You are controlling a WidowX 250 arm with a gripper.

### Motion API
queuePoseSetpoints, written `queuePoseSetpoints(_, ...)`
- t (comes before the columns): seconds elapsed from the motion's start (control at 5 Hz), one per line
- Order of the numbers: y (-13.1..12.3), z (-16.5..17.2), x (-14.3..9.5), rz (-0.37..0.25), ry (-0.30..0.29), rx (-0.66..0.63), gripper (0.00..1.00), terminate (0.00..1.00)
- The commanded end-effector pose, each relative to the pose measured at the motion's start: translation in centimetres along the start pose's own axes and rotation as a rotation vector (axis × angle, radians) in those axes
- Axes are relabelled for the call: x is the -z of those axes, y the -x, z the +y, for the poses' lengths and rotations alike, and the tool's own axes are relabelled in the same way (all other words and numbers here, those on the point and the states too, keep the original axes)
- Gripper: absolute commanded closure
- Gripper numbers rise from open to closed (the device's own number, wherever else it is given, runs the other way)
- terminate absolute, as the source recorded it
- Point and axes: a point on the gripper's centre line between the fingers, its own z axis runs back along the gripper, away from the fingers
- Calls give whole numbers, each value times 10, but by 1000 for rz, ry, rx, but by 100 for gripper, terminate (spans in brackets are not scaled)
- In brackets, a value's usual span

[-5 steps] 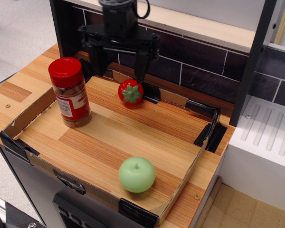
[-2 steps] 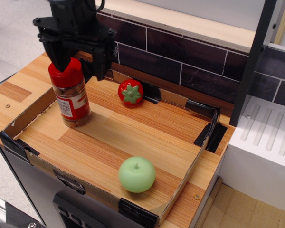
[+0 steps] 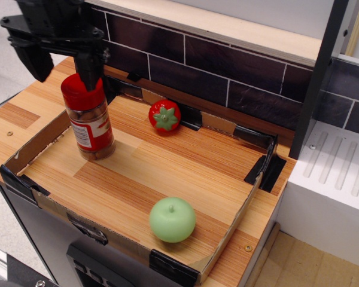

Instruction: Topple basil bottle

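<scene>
The basil bottle stands upright at the left of the cardboard tray. It is a clear jar with a red cap, a red-and-white label and brownish contents. My black gripper is open and empty. It hangs just above and behind the bottle's cap, shifted to the left. Its right finger overlaps the back of the cap; its left finger is off to the left of the bottle.
A red tomato-like toy sits at the back of the tray. A green apple sits near the front edge. A dark tiled wall runs behind. A white ridged unit stands to the right.
My gripper has swept left from above the tomato toy to above the bottle and past its cap. The bottle, toy and apple have not moved.
</scene>
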Motion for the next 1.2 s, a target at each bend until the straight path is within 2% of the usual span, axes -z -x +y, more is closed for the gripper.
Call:
queuePoseSetpoints(0.0,-17,16,1,-73,-1,-46,0,0)
queuePoseSetpoints(0.4,-13,11,14,-19,87,-92,0,0)
queuePoseSetpoints(0.6,-14,10,22,-22,61,-100,0,0)
queuePoseSetpoints(1.0,-7,8,35,-93,14,-86,0,0)
